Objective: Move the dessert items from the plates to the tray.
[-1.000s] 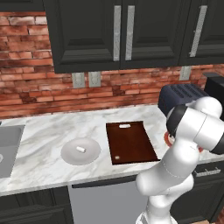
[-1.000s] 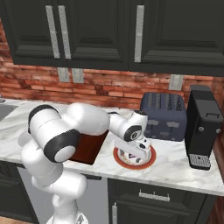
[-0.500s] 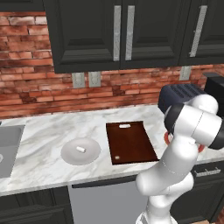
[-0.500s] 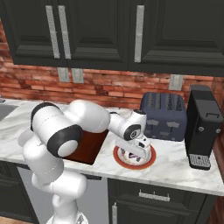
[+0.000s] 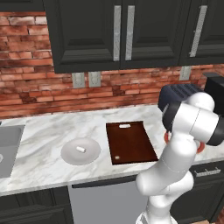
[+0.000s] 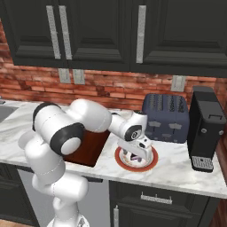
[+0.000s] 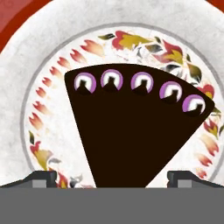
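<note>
Wedge (image 7: 131,127) sits between the spread fingers (image 7: 41,178), not yet pinched, on the red-rimmed plate (image 6: 153,157). The gripper (image 6: 137,156) has risen slightly over the last second, so the grasp doesn't look imminent. Marshmallow (image 5: 81,149) waits on the grey plate (image 5: 70,155), beside the tray (image 5: 131,142).

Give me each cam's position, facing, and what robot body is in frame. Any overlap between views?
Left base view: behind-left, looks down at counter; grey plate with marshmallow, tray; arm at lower right.
Right base view: behind-right; arm from lower left, pincer over the red-rimmed plate.
Hand view: looks straight down at brown wedge; fingertips at bottom.
Shared: both base views show the tray; right base and hand views share the red-rimmed plate.
</note>
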You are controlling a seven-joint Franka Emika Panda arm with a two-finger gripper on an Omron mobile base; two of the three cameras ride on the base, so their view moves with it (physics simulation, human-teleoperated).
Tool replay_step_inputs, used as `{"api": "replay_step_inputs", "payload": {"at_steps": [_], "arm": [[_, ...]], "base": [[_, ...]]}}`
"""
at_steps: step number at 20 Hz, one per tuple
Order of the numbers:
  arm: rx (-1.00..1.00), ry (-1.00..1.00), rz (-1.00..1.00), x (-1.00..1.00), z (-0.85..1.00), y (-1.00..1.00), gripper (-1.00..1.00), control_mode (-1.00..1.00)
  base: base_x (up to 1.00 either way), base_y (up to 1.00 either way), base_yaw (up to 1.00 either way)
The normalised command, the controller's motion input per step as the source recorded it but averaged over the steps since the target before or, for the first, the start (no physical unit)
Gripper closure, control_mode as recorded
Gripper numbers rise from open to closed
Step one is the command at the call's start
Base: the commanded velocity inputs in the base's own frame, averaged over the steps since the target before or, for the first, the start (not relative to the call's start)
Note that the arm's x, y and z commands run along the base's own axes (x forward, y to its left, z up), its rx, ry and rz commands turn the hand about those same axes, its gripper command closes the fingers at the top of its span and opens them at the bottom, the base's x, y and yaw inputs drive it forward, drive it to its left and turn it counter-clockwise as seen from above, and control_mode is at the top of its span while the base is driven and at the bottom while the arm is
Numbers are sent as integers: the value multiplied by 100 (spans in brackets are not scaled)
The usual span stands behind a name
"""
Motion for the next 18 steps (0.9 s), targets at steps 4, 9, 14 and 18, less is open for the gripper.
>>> {"api": "replay_step_inputs", "payload": {"at_steps": [4,9,14,18], "arm": [[0,0,-1,24,-3,-3,-100,-100],[0,0,0,9,-5,-18,-100,-100],[0,0,0,1,-9,-20,-100,-100],[0,0,0,3,-23,-3,100,-100]], "base": [[0,0,0],[0,0,0],[0,0,0],[0,0,0]]}}
